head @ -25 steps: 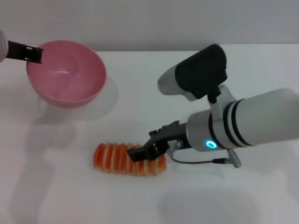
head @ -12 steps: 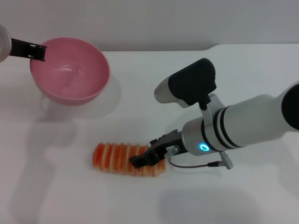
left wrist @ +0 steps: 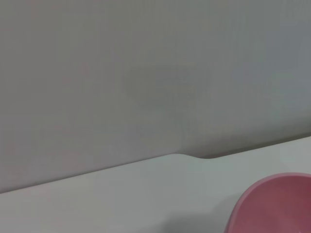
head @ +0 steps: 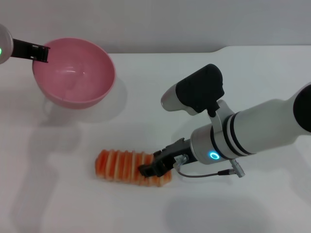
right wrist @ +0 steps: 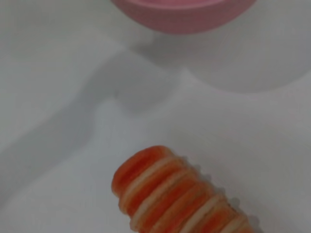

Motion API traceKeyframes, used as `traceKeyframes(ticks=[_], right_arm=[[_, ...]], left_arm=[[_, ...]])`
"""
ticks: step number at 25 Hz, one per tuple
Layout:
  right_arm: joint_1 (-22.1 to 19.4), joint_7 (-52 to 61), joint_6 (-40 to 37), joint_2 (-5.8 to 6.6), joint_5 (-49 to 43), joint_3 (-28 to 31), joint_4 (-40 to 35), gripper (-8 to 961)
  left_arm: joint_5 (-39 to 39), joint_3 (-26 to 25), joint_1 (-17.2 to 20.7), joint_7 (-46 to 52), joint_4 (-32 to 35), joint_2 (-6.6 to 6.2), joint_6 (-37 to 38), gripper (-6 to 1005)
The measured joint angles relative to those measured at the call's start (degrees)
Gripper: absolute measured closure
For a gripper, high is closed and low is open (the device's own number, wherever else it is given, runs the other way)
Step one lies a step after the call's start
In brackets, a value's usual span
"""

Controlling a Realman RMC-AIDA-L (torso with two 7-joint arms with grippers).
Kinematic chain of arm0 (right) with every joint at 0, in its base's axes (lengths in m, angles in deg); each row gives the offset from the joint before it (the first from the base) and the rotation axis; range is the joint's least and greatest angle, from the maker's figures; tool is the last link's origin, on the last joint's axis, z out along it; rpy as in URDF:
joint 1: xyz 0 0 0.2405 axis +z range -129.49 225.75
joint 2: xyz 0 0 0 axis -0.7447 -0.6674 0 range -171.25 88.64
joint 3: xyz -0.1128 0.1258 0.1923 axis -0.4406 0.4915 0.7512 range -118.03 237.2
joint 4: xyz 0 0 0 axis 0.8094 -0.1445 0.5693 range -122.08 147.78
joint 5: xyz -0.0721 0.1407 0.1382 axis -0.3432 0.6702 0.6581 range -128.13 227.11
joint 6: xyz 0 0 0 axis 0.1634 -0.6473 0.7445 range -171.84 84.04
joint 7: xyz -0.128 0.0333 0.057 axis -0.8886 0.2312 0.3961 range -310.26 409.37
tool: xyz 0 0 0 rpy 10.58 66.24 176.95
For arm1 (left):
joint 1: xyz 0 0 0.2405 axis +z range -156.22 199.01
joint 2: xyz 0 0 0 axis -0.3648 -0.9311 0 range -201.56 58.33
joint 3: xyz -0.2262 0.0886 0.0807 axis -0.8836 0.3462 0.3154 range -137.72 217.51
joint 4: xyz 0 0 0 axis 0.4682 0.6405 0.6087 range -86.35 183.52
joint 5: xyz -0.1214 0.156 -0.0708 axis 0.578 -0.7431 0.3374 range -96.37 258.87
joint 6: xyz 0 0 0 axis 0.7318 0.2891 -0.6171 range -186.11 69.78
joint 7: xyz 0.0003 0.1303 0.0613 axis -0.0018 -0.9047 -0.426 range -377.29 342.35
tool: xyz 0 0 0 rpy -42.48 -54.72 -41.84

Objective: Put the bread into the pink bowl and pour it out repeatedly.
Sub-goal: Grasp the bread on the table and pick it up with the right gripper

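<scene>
My left gripper pinches the pink bowl by its rim, raised above the white surface; right gripper, jaws straddling the lying bread, must close, then lift.

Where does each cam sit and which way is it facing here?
Head: up on the robot, looking forward and down at the white table; shows the right gripper at the bread and the left gripper on the pink bowl rim.
Left wrist: faces the wall and table edge; none of the robot shows.
Right wrist: low over the bread, facing the bowl; no fingers.
All three show the bowl.
</scene>
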Motion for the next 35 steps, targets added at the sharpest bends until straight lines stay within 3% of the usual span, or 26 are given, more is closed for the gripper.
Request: traceKeyframes(ticks=[11,26,32,35], right_arm=[[-1.28,-0.39,1.97,0.3,-0.95,0.75,-3.7,452],[-7.84,1.42,11.85,0.1,-9.25,7.79,-26.55,687],[-5.62,1.77,9.13,-0.05,-7.53,7.67,-17.67,898],[-4.9,0.95,7.12,-0.05,-5.56,7.33,-13.67,874]], left_arm=[[0.0,0.29,-0.11,-0.18,0.01,0.0,0.25,969],[0.01,0.66,-0.21,-0.24,-1.98,0.0,1.77,969],[0.09,1.74,-0.65,-0.13,-2.29,-0.01,1.79,970],[0.09,1.83,-0.87,-0.07,-2.3,-0.01,1.83,970]])
